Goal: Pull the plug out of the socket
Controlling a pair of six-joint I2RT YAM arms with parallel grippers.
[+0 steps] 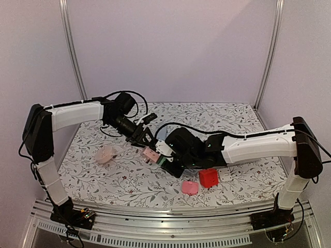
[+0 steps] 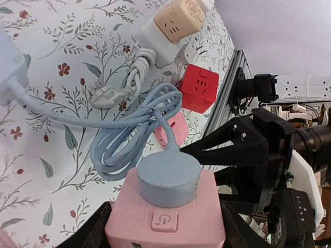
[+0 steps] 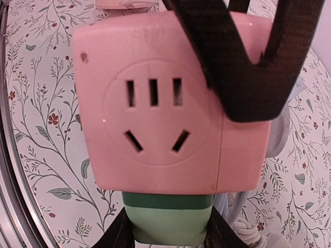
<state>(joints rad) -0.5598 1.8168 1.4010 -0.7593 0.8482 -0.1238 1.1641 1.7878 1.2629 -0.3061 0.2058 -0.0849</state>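
Observation:
A pink socket cube (image 1: 151,153) hangs above the middle of the table, and my left gripper (image 1: 146,144) is shut on its sides. In the left wrist view the cube (image 2: 165,219) sits between my black fingers (image 2: 85,232), with a round blue-grey plug (image 2: 168,178) seated on its face. A green plug (image 3: 170,222) sticks out of the cube's (image 3: 155,113) underside in the right wrist view. My right gripper (image 3: 168,230) is shut on this green plug (image 1: 164,159), which is still seated against the cube.
A red cube (image 1: 208,177) and a small pink cube (image 1: 190,187) lie near the front right. A pale pink round piece rests at the left. A coiled blue cable (image 2: 129,134), a white cable with plug (image 2: 111,95) and a beige cube (image 2: 178,20) lie below.

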